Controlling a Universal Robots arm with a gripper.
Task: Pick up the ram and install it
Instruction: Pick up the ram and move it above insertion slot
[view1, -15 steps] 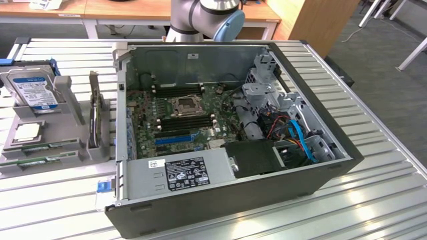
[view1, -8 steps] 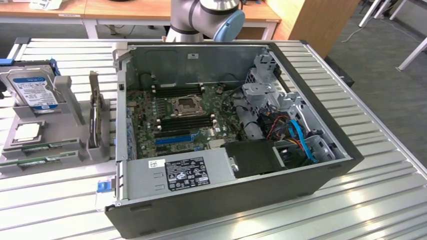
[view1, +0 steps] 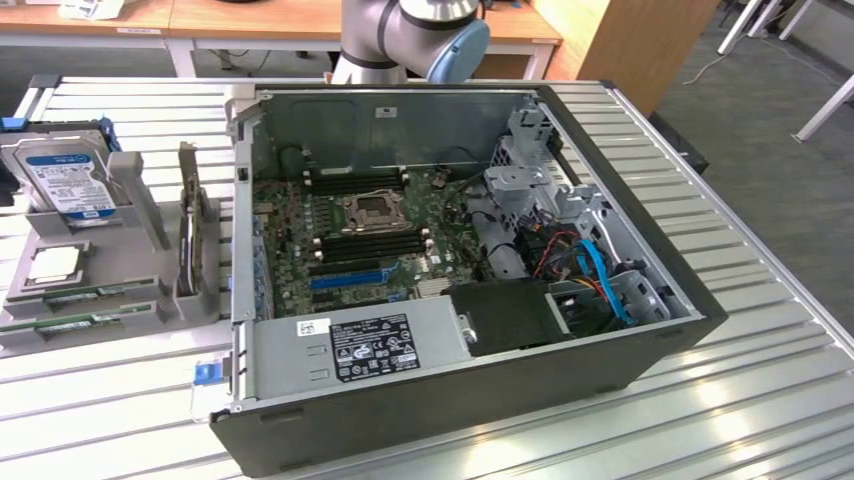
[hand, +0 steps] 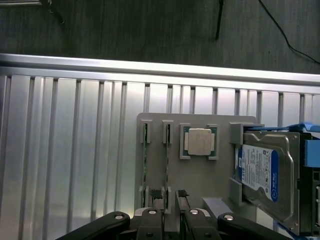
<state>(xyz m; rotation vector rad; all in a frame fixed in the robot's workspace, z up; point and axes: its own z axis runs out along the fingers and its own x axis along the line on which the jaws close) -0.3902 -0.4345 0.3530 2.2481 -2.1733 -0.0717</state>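
Both steps are left, I judge: the ram (hand: 166, 160) stands on edge in the grey holder (hand: 200, 172) on the tabletop (hand: 60, 150), just beside the processor (hand: 199, 141), in line with my pincer (hand: 170, 205), jaws apart, gripping nothing; the motherboard (view1: 287, 225) has not received it.

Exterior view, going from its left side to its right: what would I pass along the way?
Hard drive → upright expansion card → motherboard inside the open computer case → blue cables.
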